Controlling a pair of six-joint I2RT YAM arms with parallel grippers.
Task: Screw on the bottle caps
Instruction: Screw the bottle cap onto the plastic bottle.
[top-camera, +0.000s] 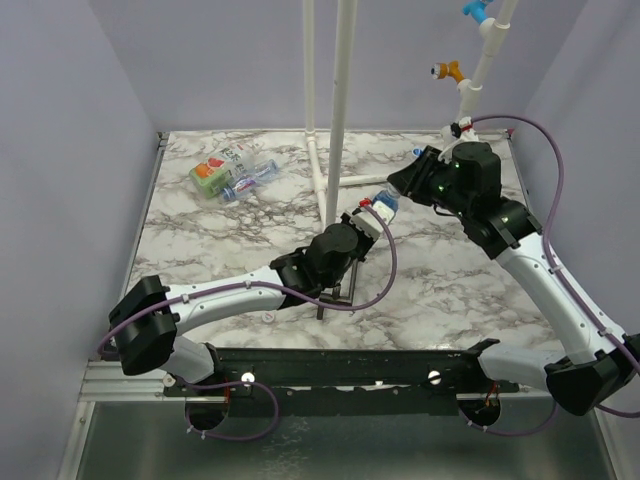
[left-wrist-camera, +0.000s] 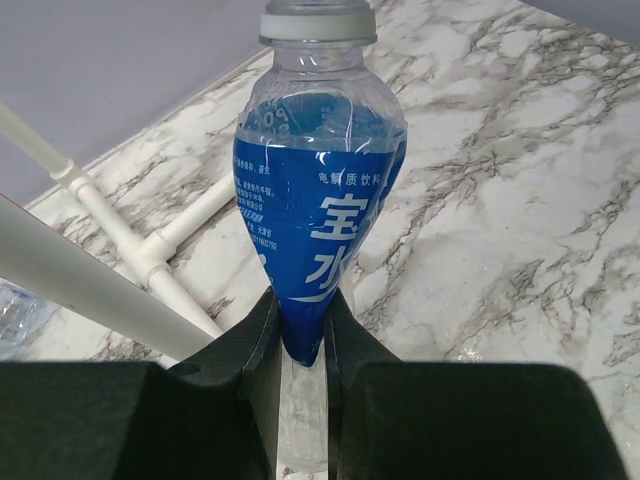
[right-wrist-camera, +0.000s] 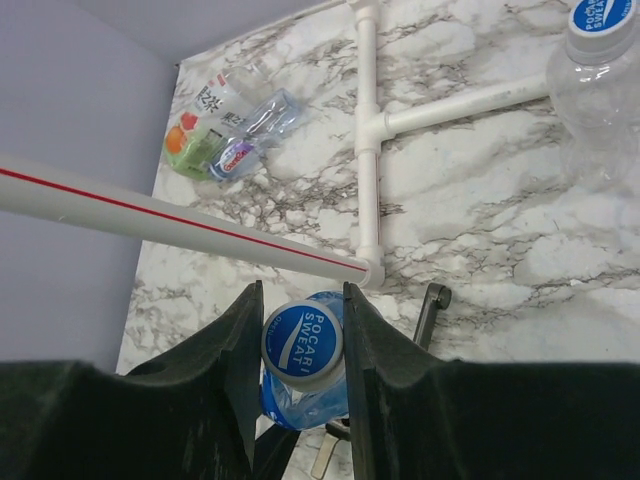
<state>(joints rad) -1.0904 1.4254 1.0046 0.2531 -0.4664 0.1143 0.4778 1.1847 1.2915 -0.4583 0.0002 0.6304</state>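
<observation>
The clear plastic bottle (left-wrist-camera: 318, 250) has a blue label with white characters; the round cap (right-wrist-camera: 302, 345) is blue with white lettering. The marble tabletop (top-camera: 450, 290) is white, veined grey.

Right pincer (right-wrist-camera: 300, 312) clasping blue cap (right-wrist-camera: 302, 345), bottles (right-wrist-camera: 228, 130) beyond

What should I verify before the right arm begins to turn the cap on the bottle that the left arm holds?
1. The left gripper is clamped on the blue-label bottle: ok.
2. The cap sits on the bottle's neck: ok.
3. The right gripper is closed around the cap, a finger on each side: ok.
4. The cap is level on the thread: cannot tell.
5. There is room to turn between the right gripper and the white pipe: cannot tell.
6. The spare bottles lie apart, at the far left: ok.
</observation>
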